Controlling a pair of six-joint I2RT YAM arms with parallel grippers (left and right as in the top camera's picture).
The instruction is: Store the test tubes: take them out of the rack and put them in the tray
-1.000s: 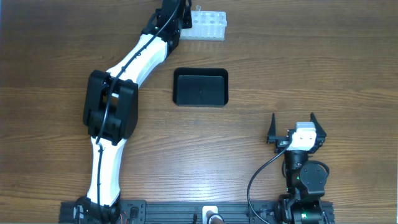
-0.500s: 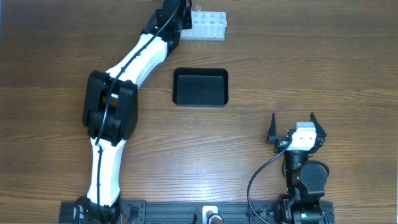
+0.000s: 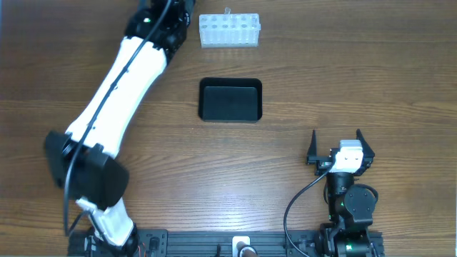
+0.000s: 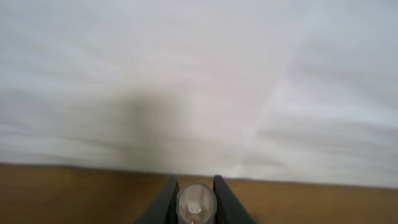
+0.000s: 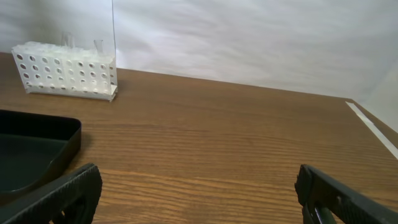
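Note:
The clear plastic rack (image 3: pixel 229 31) stands at the far middle of the table, with a test tube (image 3: pixel 227 11) poking up from its back row. In the right wrist view the rack (image 5: pixel 66 72) holds two tubes (image 5: pixel 98 45). The black tray (image 3: pixel 230 100) lies nearer, with nothing in it. My left gripper (image 3: pixel 168 11) hangs to the left of the rack. Its wrist view shows that gripper (image 4: pixel 196 186) shut on a clear test tube (image 4: pixel 196 203), seen end-on. My right gripper (image 3: pixel 335 147) rests open near its base, well apart from the tray (image 5: pixel 34 149).
A white wall (image 4: pixel 199 81) rises just behind the table's far edge. Bare wood (image 3: pixel 357 71) stretches to the right of the rack and tray and between the tray and the right arm.
The left arm has swung left, away from the rack's left end, with a test tube in its gripper. The right arm has stayed still.

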